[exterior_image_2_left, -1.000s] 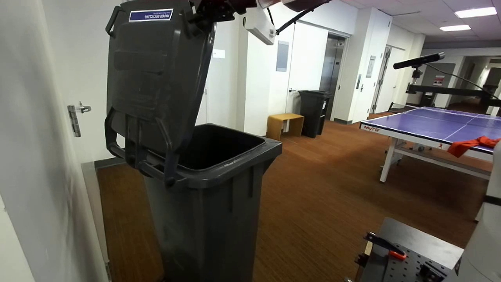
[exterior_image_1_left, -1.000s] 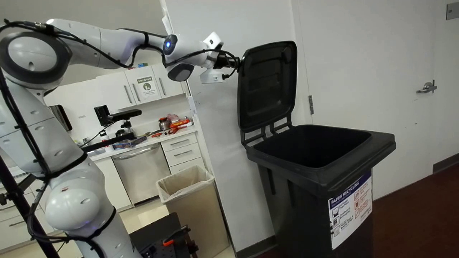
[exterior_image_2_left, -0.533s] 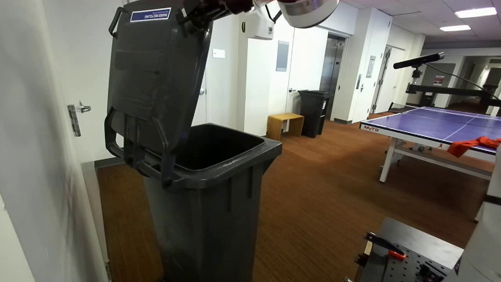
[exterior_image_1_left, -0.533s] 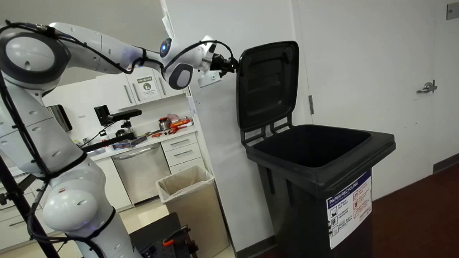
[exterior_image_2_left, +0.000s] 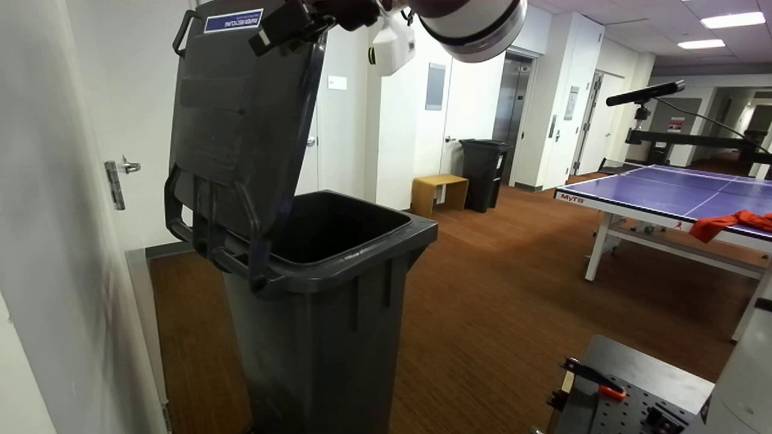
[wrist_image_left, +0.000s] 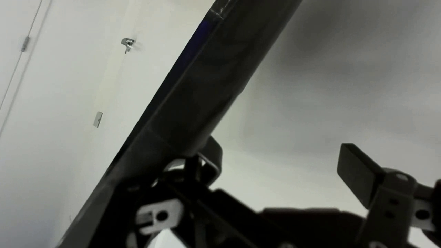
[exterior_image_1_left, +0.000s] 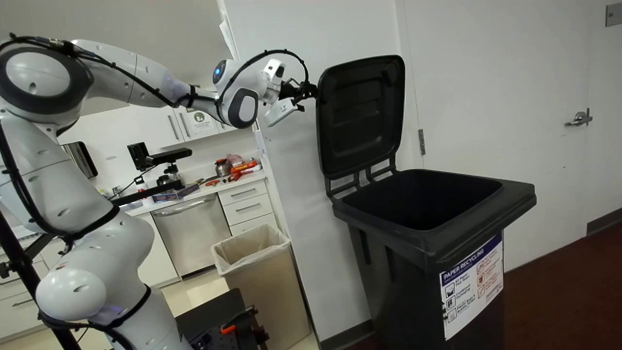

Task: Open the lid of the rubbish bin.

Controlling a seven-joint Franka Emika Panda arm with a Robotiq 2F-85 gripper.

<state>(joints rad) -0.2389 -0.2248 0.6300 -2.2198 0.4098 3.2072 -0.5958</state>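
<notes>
Pincer [wrist_image_left: 284,162], apart: just lowered slightly. Lid [exterior_image_1_left: 362,116], beside it: raised. Bin [exterior_image_1_left: 408,291], below it: uncovered, task seemingly achieved.

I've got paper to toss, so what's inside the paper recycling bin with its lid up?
In both exterior views, the paper recycling bin shows only dark inner walls; no contents are visible. Its near rim and shadow hide the bottom and anything there.
</notes>
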